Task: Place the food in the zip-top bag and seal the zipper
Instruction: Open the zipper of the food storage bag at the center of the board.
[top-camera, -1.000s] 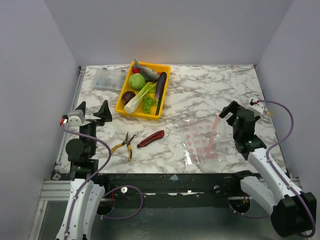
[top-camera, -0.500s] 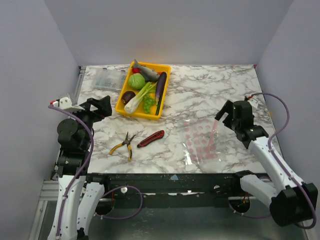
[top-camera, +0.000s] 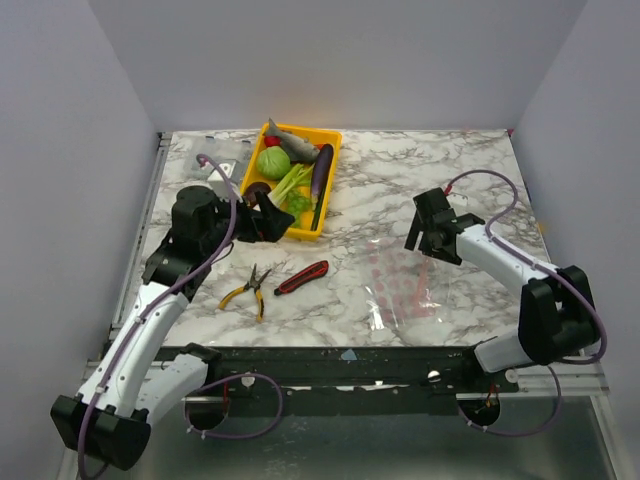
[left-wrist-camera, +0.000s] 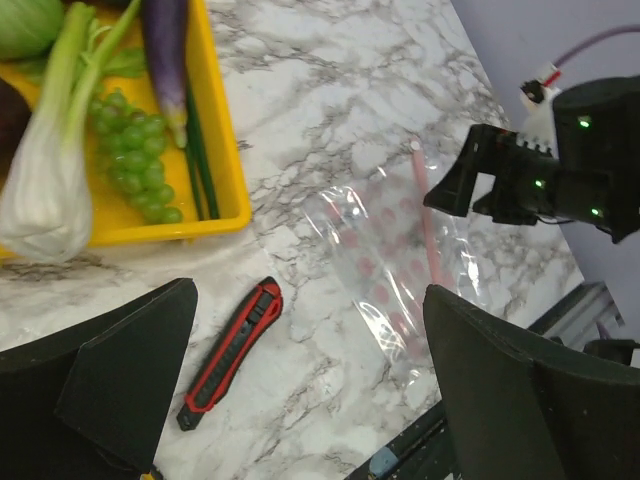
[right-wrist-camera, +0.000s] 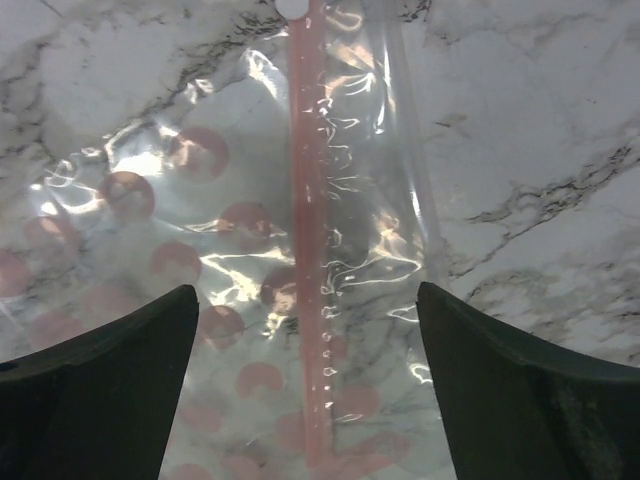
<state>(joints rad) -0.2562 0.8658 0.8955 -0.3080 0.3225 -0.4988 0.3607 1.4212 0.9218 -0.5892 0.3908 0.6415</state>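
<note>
The food lies in a yellow tray (top-camera: 318, 222): cabbage (top-camera: 273, 162), grey fish (top-camera: 290, 145), eggplant (top-camera: 322, 170), leek (top-camera: 287, 184), grapes (top-camera: 298, 207). The left wrist view shows the leek (left-wrist-camera: 50, 190), grapes (left-wrist-camera: 135, 175) and eggplant (left-wrist-camera: 165, 40). The clear zip-top bag (top-camera: 400, 290) lies flat on the marble and looks empty. Its pink zipper (top-camera: 429, 258) runs along its right edge. My left gripper (top-camera: 268, 222) is open and empty, above the tray's near left corner. My right gripper (top-camera: 425, 232) is open and empty, above the zipper (right-wrist-camera: 310, 250) with a finger on each side.
Yellow-handled pliers (top-camera: 248, 290) and a red-black utility knife (top-camera: 302, 277) lie on the marble in front of the tray. A clear hard box (top-camera: 215, 158) stands at the back left, partly behind my left arm. The knife (left-wrist-camera: 225, 350) and bag (left-wrist-camera: 385, 270) also show in the left wrist view.
My left arm has swung from the table's left edge in to the tray's near corner. My right arm has reached left and forward over the bag's zipper edge. Nothing was picked up.
</note>
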